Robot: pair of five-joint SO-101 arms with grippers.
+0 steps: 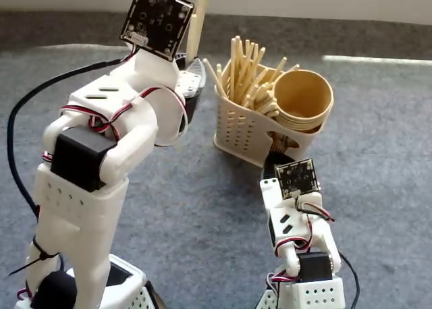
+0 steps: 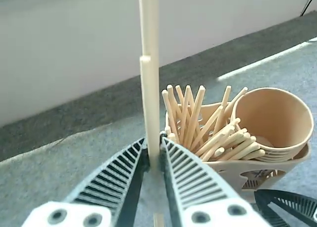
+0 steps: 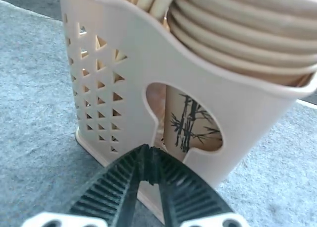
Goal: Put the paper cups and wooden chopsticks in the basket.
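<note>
Closest to the lens, the left gripper (image 2: 154, 162) is clamped on a pair of wooden chopsticks (image 2: 148, 63), held upright just beside the basket (image 1: 239, 130). Stacked paper cups (image 1: 304, 100) and a bundle of sticks (image 1: 246, 69) stand inside, so I judge the task nearly finished. The right gripper (image 3: 148, 160) is closed on nothing, near the basket wall. The standing bundle may hinder the drop.

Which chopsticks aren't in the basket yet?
The two chopsticks pinched upright in the left claw, beside the basket. All the other chopsticks stand bundled inside the basket next to the paper cups.
</note>
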